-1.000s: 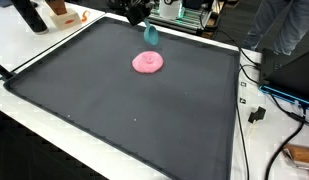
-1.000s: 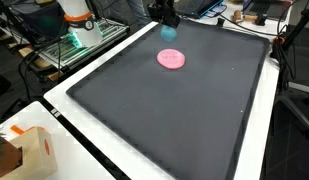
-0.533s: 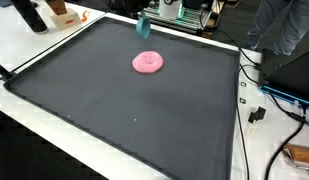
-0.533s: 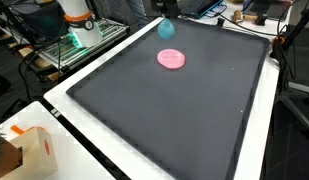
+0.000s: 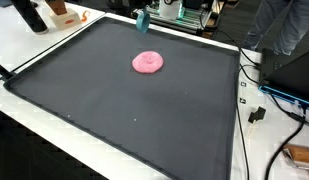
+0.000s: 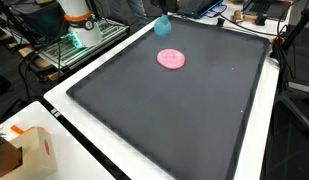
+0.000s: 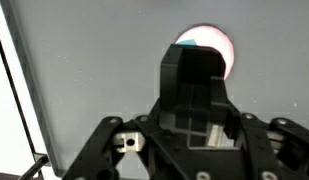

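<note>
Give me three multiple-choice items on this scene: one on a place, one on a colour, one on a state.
1. Where does the pink disc lie?
A. on the dark mat
B. on a shelf
C. in a bowl

2. What colour is the thing at the tips of the end effector?
A. yellow
B. teal
C. white

3. How does the end effector stand?
A. holding the teal object
B. wide open and empty
C. pressed flat on the pink disc

Answers:
1 A: both exterior views show the disc on the mat, towards its far side.
2 B: the wrist view shows teal just past the fingertips.
3 A: the fingers sit about half open with the teal object between them, and it is apart from the disc.
</note>
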